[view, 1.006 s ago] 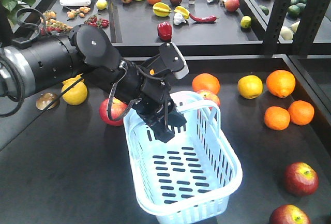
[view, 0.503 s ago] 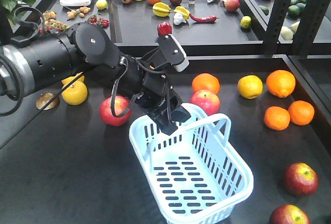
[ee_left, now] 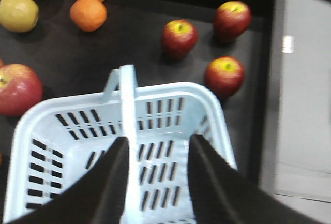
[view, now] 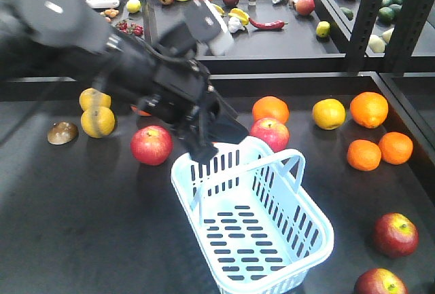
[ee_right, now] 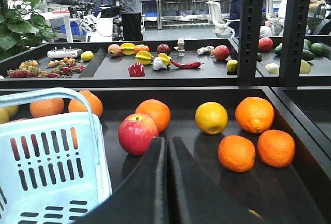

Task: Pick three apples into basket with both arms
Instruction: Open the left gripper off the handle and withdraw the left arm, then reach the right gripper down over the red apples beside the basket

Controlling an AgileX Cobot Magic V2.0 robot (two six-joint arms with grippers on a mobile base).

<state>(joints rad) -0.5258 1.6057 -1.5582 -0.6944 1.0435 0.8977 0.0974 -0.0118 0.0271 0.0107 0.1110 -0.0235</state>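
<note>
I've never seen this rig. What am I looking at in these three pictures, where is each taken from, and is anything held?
This is a robot with two arms on a rolling base. One picture looks forward over the dark table; the other two come from cameras on the wrists, looking along each pincer. In the front view the blurred left arm reaches to the rim of the empty blue basket. The left pincer is open above the basket, with the handle between its fingers, ungripped. The right pincer is shut and empty. Three dark red apples lie outside the basket; lighter apples and oranges are scattered around.
</note>
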